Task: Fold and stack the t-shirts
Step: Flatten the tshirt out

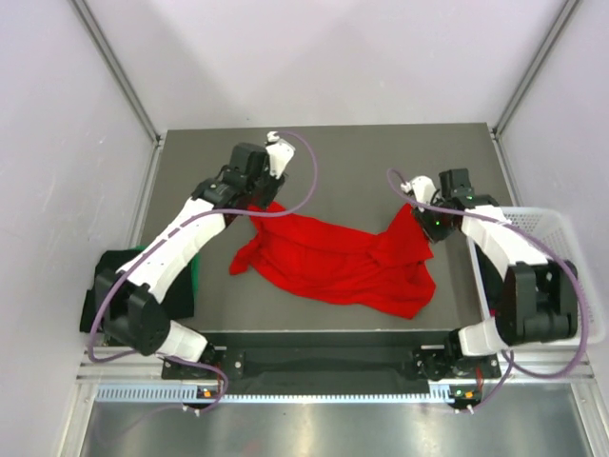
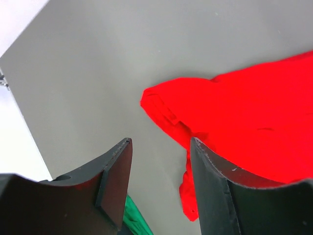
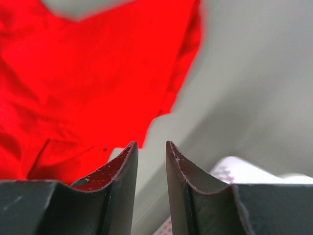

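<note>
Here: grey table [image 1: 343, 157], red t-shirt [image 1: 333, 262] crumpled mid-surface, pale walls [image 1: 314, 57] around.

A dark grey table [image 1: 333, 157] with a flat, matte top fills the middle of the scene. Pale, lilac-tinted walls [image 1: 57, 143] rise close on its left, far and right sides, and slanting aluminium struts [image 1: 119, 71] run up from the table's two far corners. Along the table's near edge lies a black rail [image 1: 324, 362], with a brushed metal surface [image 1: 333, 428] nearer still; the light is soft and even, leaving only faint shadows on the tabletop.
</note>
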Action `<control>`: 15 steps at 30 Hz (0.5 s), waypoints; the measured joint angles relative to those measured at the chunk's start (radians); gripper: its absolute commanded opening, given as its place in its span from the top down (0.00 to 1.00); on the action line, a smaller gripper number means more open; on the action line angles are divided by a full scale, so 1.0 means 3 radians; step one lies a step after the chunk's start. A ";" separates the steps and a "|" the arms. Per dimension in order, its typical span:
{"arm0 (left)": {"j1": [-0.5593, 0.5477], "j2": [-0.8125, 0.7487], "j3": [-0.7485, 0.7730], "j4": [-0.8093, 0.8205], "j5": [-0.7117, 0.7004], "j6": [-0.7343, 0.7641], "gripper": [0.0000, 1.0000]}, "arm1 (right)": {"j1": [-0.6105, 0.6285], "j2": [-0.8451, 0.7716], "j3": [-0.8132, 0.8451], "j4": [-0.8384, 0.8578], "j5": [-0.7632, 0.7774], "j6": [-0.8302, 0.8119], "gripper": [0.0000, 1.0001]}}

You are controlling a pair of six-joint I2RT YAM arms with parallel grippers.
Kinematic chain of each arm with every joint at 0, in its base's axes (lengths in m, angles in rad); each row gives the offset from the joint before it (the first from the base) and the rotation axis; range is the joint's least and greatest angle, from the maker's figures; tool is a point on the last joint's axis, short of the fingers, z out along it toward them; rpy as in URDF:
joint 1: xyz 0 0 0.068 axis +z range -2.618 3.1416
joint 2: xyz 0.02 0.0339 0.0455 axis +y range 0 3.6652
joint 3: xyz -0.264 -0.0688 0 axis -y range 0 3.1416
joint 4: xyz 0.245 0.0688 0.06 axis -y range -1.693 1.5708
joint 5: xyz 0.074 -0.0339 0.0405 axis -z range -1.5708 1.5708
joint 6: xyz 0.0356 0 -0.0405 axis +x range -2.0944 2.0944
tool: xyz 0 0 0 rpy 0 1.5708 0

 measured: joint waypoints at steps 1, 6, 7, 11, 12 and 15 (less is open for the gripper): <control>0.0036 -0.0065 -0.0025 0.0015 0.0023 -0.0006 0.44 | -0.0001 0.0103 -0.0020 -0.0036 0.0000 -0.0006 0.69; 0.0184 -0.0230 -0.0136 0.0065 0.0154 -0.0052 0.44 | -0.0001 0.0533 -0.0048 -0.0104 0.0014 0.0010 0.66; 0.0210 -0.0248 -0.0160 0.0076 0.0183 -0.0066 0.44 | -0.0001 0.0594 -0.0048 -0.0107 0.0015 0.0018 0.65; 0.0291 -0.0295 -0.0237 0.0088 0.0282 -0.0111 0.43 | -0.0001 0.0752 -0.0047 -0.0106 0.0022 0.0020 0.62; 0.0313 -0.0305 -0.0249 0.0090 0.0306 -0.0120 0.44 | -0.0001 0.0767 -0.0047 -0.0104 0.0022 0.0022 0.62; 0.0360 -0.0327 -0.0271 0.0099 0.0364 -0.0159 0.44 | -0.0001 0.0774 -0.0048 -0.0098 0.0033 0.0022 0.62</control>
